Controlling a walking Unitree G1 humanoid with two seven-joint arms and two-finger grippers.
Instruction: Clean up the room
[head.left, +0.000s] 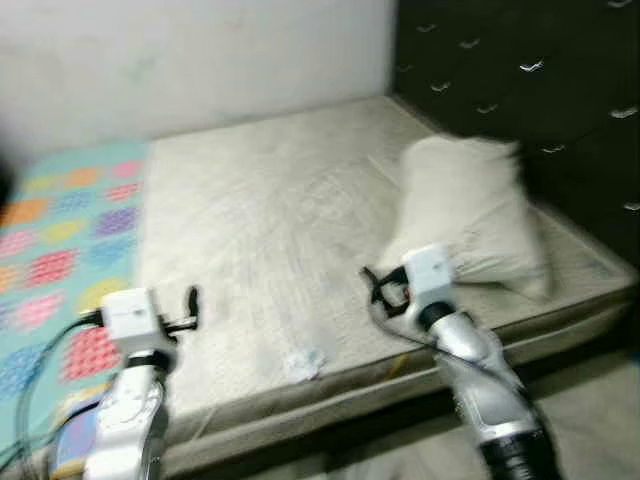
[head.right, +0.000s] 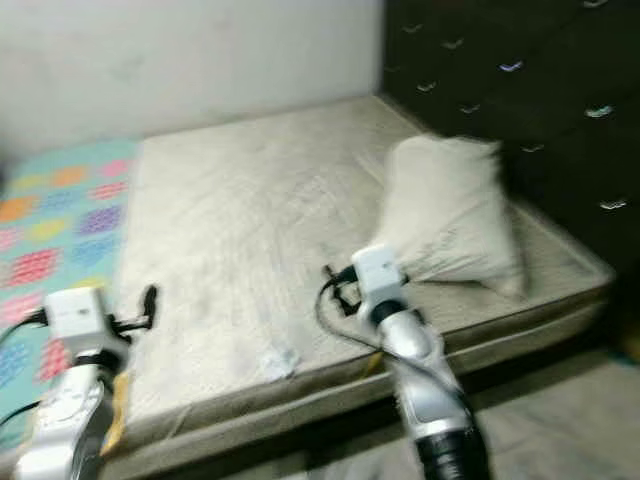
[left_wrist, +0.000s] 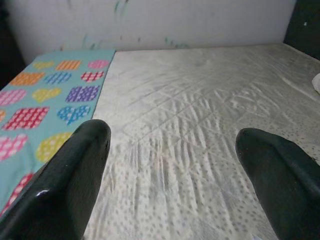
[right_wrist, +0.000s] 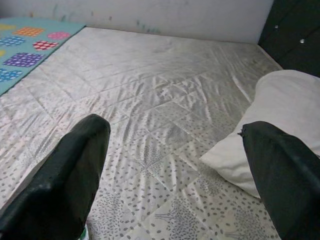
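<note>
A bare beige mattress lies before me. A pale pillow rests on its right side, leaning towards the dark cabinet. A small crumpled white scrap lies near the mattress's front edge. My left gripper hovers open over the front left of the mattress, next to the colourful sheet, holding nothing. My right gripper is open too, just left of the pillow and apart from it.
A dark cabinet with small handles stands along the bed's right side. A white wall runs behind the bed. Pale floor shows at the lower right. The head views are blurred.
</note>
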